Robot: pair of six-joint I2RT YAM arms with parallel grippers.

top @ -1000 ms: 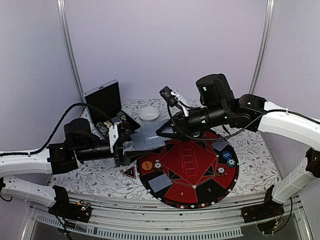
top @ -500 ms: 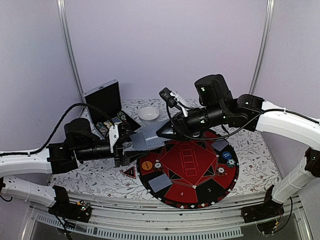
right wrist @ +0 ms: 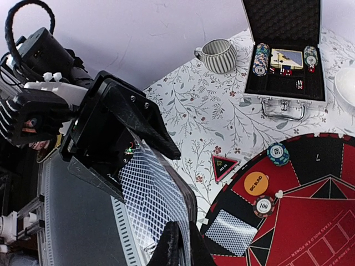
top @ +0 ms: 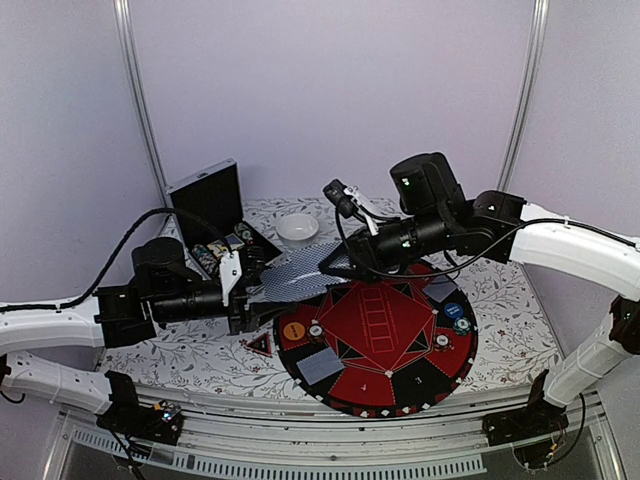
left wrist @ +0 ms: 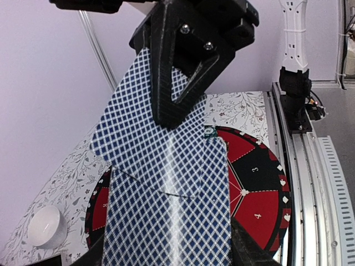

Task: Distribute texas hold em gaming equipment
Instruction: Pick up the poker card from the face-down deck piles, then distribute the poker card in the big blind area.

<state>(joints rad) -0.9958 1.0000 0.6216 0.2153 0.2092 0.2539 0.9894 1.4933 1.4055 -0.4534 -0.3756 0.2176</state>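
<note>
Step in hand: dealing one card off the deck.

The left fingers are standing partly open and clamping the deck of playing cards by its edges. The deck is hanging above the bench, just off the far-left rim of the felt mat.

The right fingers are pinching shut on the top card. That card is tilting up from the deck, with its lower edge overlapping the pack.

One dealt card is lying face down on the mat's near-left sector, and another on its far-right sector. A poker chip, the orange button and the blue button are also sitting on the mat.

Judgement: the next move calls for drawing the top card clear without dragging a second, then carrying it to an unfilled sector of the mat.
</note>
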